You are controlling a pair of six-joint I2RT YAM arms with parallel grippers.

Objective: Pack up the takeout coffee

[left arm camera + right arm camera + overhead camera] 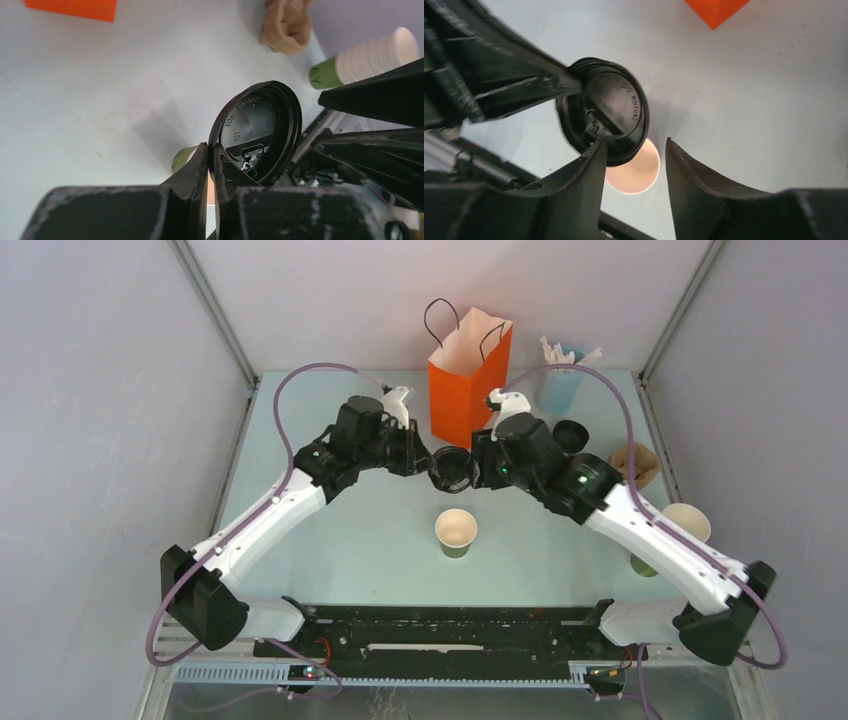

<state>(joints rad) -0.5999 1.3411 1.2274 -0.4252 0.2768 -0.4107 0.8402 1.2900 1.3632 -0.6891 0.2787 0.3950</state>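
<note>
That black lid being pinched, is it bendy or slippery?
Probably light and flexible: the black lid looks like thin moulded plastic. Glossy, so it might slip; the left tool pinches only its rim. Round, it could roll if dropped.

Lab bench (380,540), white enclosure walls (100,390)

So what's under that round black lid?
A sliver of olive-green cup peeks out under the black lid. The lid is held up above the cup, which is open and looks empty.
</note>
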